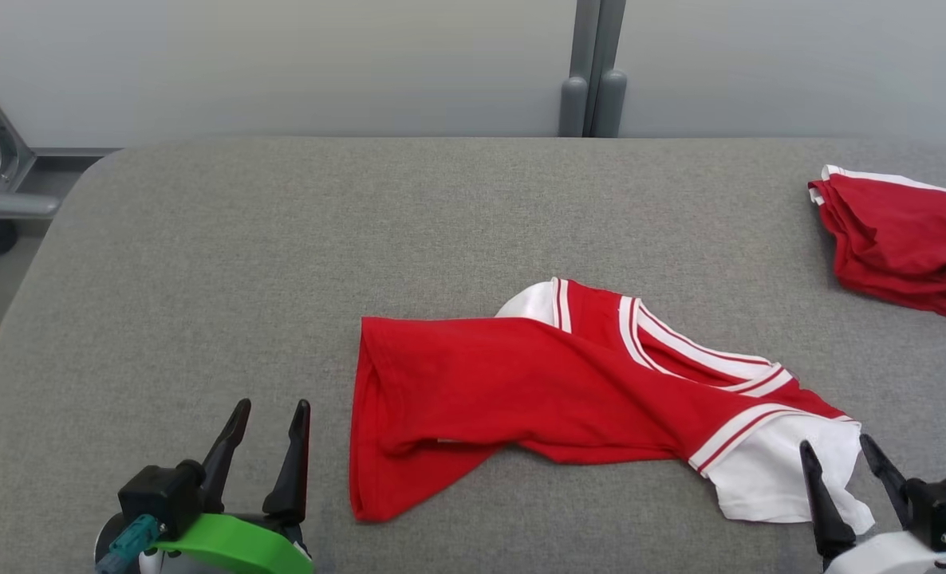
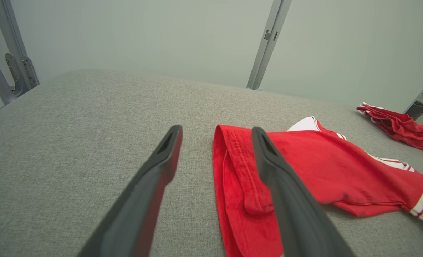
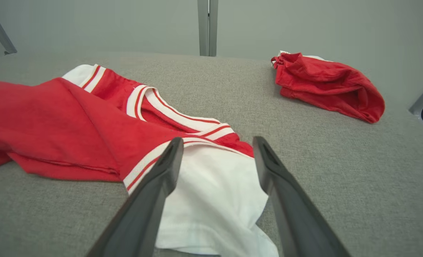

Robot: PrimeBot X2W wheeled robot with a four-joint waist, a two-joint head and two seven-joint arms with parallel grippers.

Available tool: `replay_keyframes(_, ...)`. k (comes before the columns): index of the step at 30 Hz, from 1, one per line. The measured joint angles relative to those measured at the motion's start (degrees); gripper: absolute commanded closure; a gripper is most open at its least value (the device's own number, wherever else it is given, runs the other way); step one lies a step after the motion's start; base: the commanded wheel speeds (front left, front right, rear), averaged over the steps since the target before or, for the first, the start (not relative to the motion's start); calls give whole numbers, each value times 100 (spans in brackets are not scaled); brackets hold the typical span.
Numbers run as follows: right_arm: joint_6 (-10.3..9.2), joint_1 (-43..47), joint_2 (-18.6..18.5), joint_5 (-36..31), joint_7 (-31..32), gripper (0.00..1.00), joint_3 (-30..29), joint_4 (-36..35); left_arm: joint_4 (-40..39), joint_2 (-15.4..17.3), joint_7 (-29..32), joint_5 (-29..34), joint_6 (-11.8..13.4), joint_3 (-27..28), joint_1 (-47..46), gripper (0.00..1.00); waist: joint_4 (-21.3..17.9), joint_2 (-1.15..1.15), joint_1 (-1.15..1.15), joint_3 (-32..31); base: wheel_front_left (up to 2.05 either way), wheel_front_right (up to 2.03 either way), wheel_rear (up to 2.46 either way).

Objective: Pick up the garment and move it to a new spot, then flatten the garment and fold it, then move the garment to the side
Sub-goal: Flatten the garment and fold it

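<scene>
The left gripper (image 1: 273,405) is seen with its two long dark fingers spread wide. Nothing is held between them, and it is placed over bare tabletop just beside the garment's red hem (image 1: 365,414). The right gripper (image 1: 835,442) is likewise spread wide and empty, its tapered fingers set to either side of the white sleeve (image 1: 768,478) at the garment's near right end. Whether the cloth is touched cannot be told.

The garment (image 1: 537,375) is laid crumpled across the near middle of the table. It is a soft red knit jersey with white sleeves and with white-and-red striped ribbing at the neck and sleeve seams. Its body is doubled over itself in loose ridges, and the stitched hem is turned up at the left end. The table (image 1: 281,239) is covered in coarse grey woven fabric and is rounded at its corner.

A second red garment (image 1: 904,239), edged in white, is bunched at the far right, well apart from the first. Behind the table a pale wall (image 1: 281,64) and a grey upright post (image 1: 593,72) are seen.
</scene>
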Motion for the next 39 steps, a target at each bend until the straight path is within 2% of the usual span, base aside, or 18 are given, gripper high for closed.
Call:
replay_keyframes(9, 120, 520, -119, 59, 0, 0, -140, 279, 0, -144, 0, 100, -58, 197, 3, 0, -133, 0, 0, 149, 0, 0, 0)
replay_keyframes(17, 354, 376, -171, 219, 0, 0, -180, 561, 29, -231, 0, 249, -200, 175, -3, 0, -266, 0, 0, 277, 0, 0, 0)
replay_keyframes(27, 598, 135, -318, 303, 0, 0, -185, 962, 108, -308, 0, 349, -303, 192, -8, 0, -192, 0, 0, 424, 0, 0, 0)
replay_keyframes(39, 909, -220, -304, 457, 79, 0, -96, 1407, 159, -352, 0, 501, -404, 265, -94, 0, -141, 0, 0, 524, 0, 0, 0)
